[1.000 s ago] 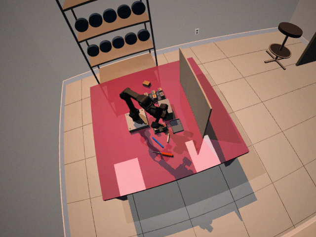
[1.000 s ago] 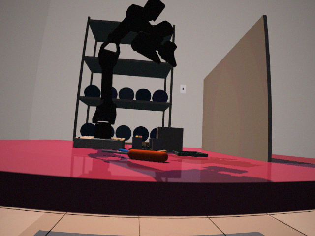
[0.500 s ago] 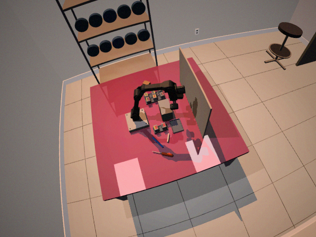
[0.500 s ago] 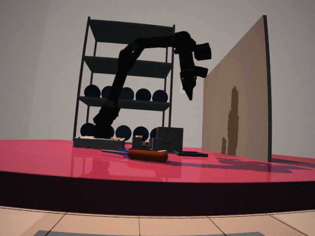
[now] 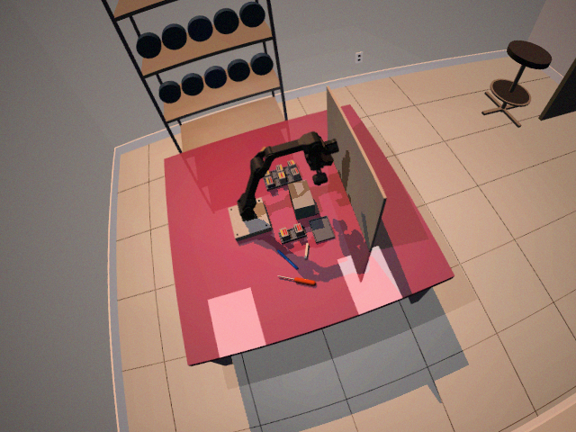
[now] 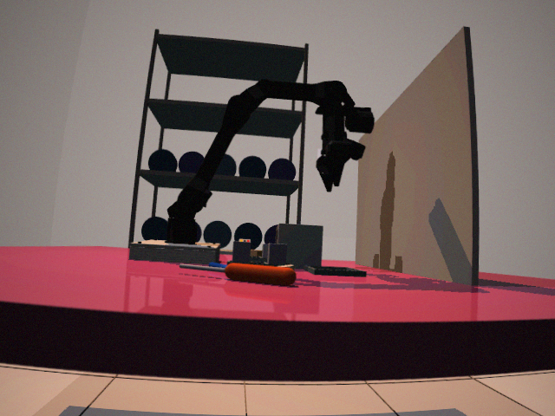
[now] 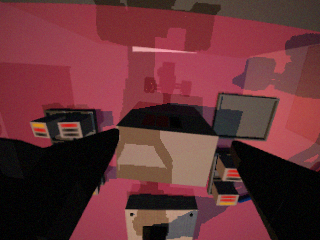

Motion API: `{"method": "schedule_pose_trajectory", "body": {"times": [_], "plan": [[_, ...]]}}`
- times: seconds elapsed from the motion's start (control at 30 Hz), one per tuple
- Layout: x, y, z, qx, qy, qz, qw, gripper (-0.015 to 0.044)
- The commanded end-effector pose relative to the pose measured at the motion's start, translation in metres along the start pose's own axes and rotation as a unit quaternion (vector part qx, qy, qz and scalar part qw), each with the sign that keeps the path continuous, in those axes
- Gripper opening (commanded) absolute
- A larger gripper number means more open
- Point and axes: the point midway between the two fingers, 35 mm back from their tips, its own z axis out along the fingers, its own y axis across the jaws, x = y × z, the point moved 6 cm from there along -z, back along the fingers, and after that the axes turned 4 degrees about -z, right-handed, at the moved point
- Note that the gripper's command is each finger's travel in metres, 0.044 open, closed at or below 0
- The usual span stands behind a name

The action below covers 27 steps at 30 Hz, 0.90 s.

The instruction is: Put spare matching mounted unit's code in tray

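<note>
Top view: warm, rather dim light; pale glare patches on the crimson tabletop (image 5: 195, 260) (image 6: 81, 286) (image 7: 30, 100); floor lines bow toward edges. Exterior: arm (image 5: 285, 148) (image 6: 291, 90) near silhouette, grainy, glossy reflections. Wrist: fingers almost black, small labels soft; hard-edged shadows cross tabletop and upright panel (image 5: 358, 157) (image 6: 416, 178).

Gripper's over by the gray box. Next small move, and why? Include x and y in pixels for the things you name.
I'd probably lower and tilt the wrist to look more squarely at the gray box's (image 5: 303, 196) (image 6: 299, 243) (image 7: 192, 160) side facing away from the arm base (image 5: 236, 228) (image 6: 174, 254) (image 7: 192, 202). That side looks dark and foreshortened, with no readable code; the open gripper (image 5: 319, 178) (image 6: 333, 188) (image 7: 175, 140) holds nothing.
</note>
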Motion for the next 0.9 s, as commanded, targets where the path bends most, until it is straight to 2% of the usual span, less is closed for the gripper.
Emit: {"method": "schedule_pose_trajectory", "body": {"times": [0.0,0.3,0.5,0.63,0.77,0.83,0.87], "plan": [[0.0,0.002,0.0,0.003,0.002,-0.001,1.0,0.044],[0.004,-0.008,0.002,0.005,0.003,0.026,1.0,0.044],[0.041,-0.067,0.017,0.015,0.005,0.233,0.972,0.044],[0.077,-0.106,0.032,0.015,0.005,0.433,0.901,0.044],[0.123,-0.138,0.05,0.016,0.005,0.63,0.776,0.044],[0.139,-0.145,0.057,0.017,0.004,0.686,0.727,0.044],[0.141,-0.146,0.057,0.017,0.004,0.693,0.721,0.044]]}}
